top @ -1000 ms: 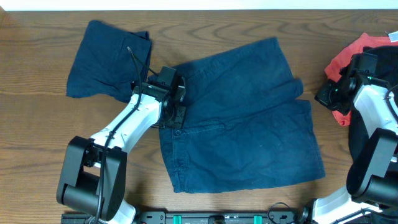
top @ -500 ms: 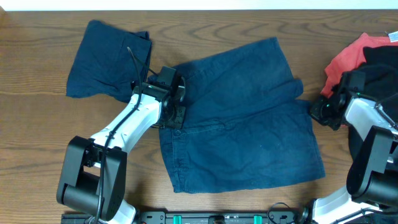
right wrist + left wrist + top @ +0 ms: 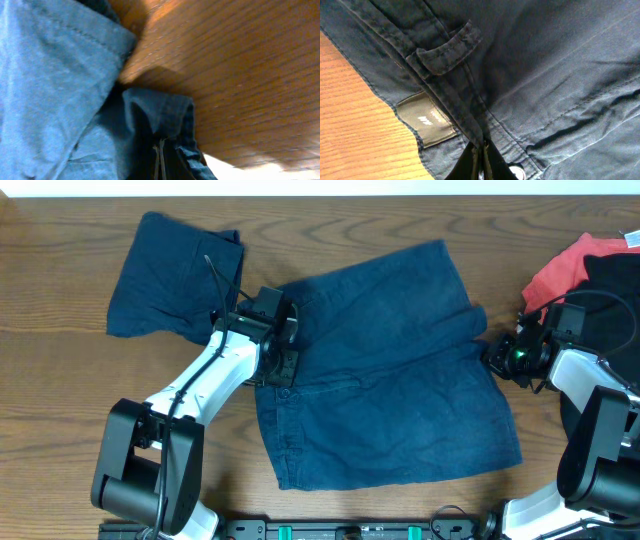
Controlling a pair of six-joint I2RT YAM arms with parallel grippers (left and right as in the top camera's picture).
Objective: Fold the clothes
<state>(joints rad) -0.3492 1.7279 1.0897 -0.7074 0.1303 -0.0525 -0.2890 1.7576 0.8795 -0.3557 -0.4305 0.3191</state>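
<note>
Overhead: a brown wood-grain counter (image 3: 60, 370) runs to a pale strip along its far edge. Dark navy blue wide-legged shorts (image 3: 390, 380) lie spread flat mid-counter. A second, folded navy garment (image 3: 165, 275) sits at far left, and a coral-red garment (image 3: 560, 272) beside a black garment (image 3: 612, 290) at far right. The left fingers (image 3: 283, 348) sit on the shorts' waistband, the right fingers (image 3: 497, 356) at the shorts' right-hand edge.

Left wrist: the left fingers (image 3: 482, 162) are pressed together, pinching the waistband seam, below a belt loop (image 3: 447, 47) and beside a tan sewn label (image 3: 426, 120) and a metal snap (image 3: 518, 173).

Right wrist: the right fingers (image 3: 160, 160) are together, just in front of a curled hem (image 3: 165, 107). Whether they pinch any cloth cannot be told.
</note>
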